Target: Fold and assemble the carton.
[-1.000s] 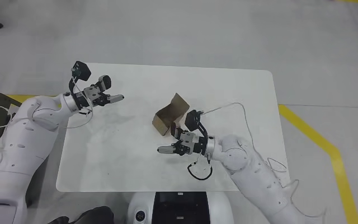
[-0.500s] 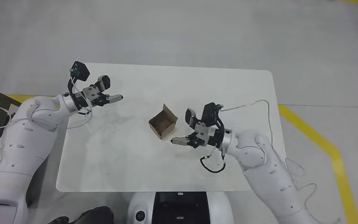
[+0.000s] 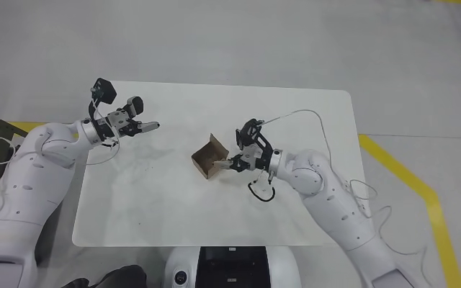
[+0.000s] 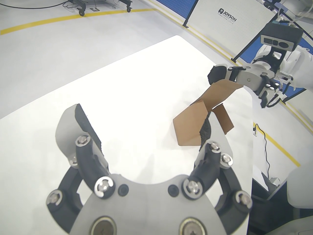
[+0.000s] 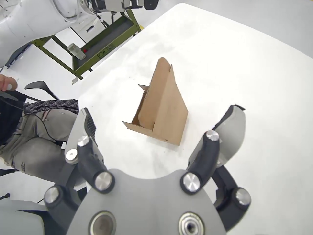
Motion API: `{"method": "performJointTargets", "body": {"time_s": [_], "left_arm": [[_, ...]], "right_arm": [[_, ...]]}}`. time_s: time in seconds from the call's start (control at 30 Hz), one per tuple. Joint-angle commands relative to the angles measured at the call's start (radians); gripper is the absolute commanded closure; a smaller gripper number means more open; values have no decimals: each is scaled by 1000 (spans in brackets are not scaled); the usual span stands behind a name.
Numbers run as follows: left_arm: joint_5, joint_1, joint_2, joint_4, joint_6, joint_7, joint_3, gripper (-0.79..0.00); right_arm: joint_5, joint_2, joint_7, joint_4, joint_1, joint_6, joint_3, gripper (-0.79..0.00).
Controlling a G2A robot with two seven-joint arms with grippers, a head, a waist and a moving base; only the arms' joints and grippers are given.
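Cardboard, one piece: you have a single half-folded carton [image 3: 209, 157] standing near the middle of the table [image 3: 302, 115]. Of your two claws, the right claw [image 3: 229, 163] sits just beside the carton, jaws apart. The left claw [image 3: 151, 126] hovers toward the far left corner, likewise spread.

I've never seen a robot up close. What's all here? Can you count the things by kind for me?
1 carton
2 grippers: left gripper, right gripper, both with fingers open
1 table
Total: 4
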Motion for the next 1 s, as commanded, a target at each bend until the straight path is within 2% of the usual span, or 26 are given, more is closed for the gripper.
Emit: {"method": "performJointTargets", "body": {"time_s": [0.0,0.13,0.2,0.27,0.47,0.67,0.97], "left_arm": [[0,-1,-1,1,0,-1,0,-785],[2,-3,-4,2,-1,-2,3,-785],[0,-3,-5,3,-3,-2,4,-785],[0,-4,-6,5,-5,-3,3,-785],[1,-4,-8,9,-9,-5,0,-785],[5,-9,-12,6,-12,-8,7,-785],[32,-24,-22,-27,-39,10,26,-785]], "right_arm": [[-8,-4,7,17,17,24,-11,-425],[12,-13,13,58,42,61,-32,-382],[27,-17,25,77,53,70,-39,-262],[47,-19,36,90,62,72,-44,-3],[90,-19,40,102,66,57,-36,0],[176,-9,0,72,32,29,17,0],[333,5,-146,38,-61,49,127,0]]}}
